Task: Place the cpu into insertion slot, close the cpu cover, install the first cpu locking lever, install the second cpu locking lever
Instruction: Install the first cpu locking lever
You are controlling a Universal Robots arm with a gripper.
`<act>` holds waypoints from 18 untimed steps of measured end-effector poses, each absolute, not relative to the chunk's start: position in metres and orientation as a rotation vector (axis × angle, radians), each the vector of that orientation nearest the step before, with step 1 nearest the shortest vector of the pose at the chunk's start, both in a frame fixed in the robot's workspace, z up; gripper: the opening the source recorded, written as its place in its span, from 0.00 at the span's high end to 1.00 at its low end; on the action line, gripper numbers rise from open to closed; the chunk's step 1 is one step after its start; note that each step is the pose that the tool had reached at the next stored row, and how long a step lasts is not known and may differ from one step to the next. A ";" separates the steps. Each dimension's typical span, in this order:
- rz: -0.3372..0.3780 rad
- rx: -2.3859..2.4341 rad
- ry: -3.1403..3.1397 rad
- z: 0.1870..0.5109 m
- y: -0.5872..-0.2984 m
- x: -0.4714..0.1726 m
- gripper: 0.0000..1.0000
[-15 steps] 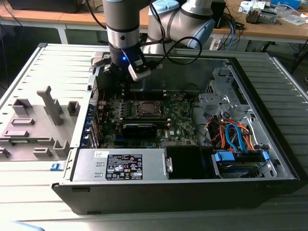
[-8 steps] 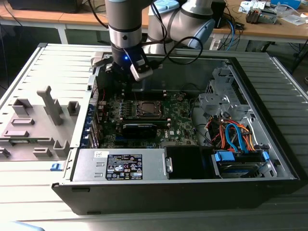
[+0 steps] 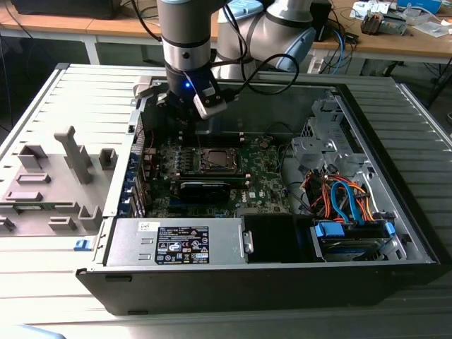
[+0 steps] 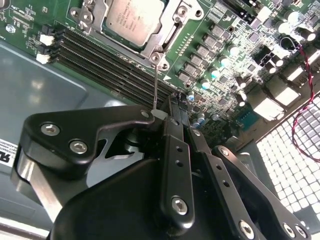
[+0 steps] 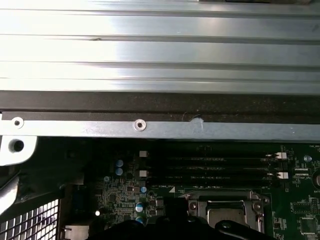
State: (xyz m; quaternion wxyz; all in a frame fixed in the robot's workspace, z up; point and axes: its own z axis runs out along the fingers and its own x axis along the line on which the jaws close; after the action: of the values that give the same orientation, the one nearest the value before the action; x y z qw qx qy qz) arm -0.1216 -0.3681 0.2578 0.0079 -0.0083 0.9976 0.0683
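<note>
The gripper (image 4: 172, 107) hangs just above the motherboard (image 4: 240, 65), fingers pressed together near a thin locking lever (image 4: 155, 87). The cpu (image 4: 134, 20) sits in its insertion slot (image 3: 217, 161), the cpu cover (image 4: 165, 37) framing it.

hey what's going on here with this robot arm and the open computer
A robot arm's gripper is working inside an open computer case, over the motherboard. In the second wrist view, the cpu already sits in the insertion slot with the cpu cover closed over it. A thin locking lever runs from the socket's corner to the closed fingertips, but the gripper is not holding that lever.
</note>
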 end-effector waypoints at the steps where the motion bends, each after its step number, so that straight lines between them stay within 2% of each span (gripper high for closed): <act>1: 0.214 -0.026 3.119 0.258 -0.368 -0.121 0.89; 18: 0.214 -0.026 3.119 0.258 -0.368 -0.116 0.89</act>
State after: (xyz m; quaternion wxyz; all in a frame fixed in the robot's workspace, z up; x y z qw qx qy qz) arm -0.1156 -0.3681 0.2578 0.0077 -0.0083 0.9976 0.0683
